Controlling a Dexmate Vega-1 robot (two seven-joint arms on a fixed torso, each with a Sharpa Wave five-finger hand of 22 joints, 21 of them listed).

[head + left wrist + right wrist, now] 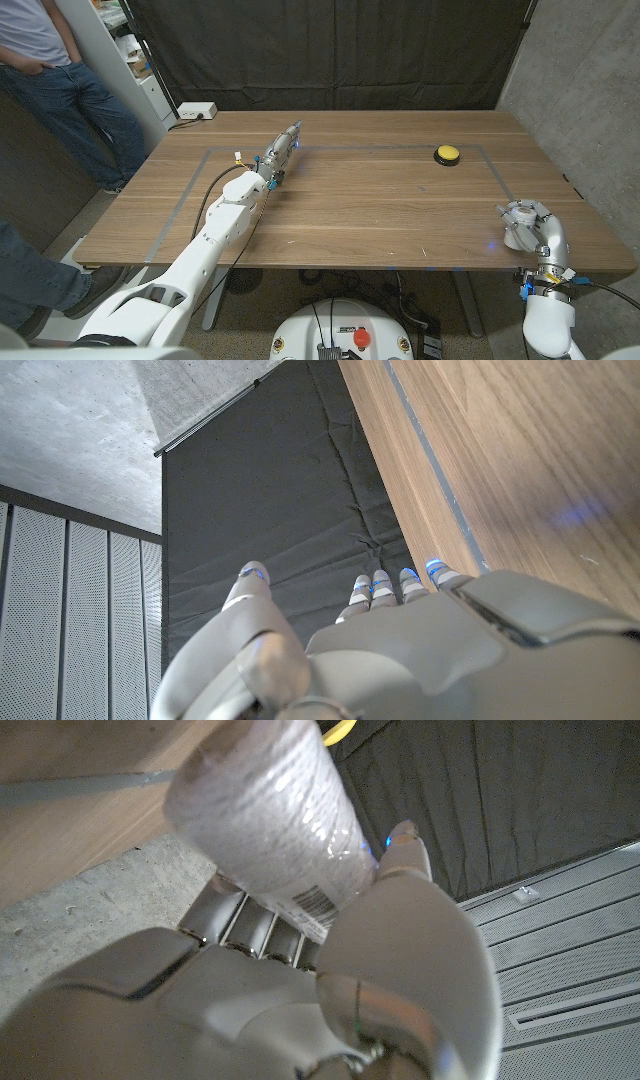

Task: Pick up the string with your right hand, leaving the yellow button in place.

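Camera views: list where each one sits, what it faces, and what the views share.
Head view: fixed on the head, looking down at the table, yellow button, left hand and right hand.
Left wrist view: behind the left hand, facing the table edge and dark curtain.
Right wrist view: behind the right hand, which grips the string.
Shared: table, curtain.

string (268, 820): white, wound in fine ribbed rows, with a white label printed with a black barcode
yellow button (447, 153): yellow dome on a black base
tabletop (370, 210): brown wood grain, marked with a thin grey rectangular outline
right robot hand (400, 970): pale grey shell
left robot hand (400, 650): pale grey, fingertips lit blue
backdrop curtain (330, 50): black
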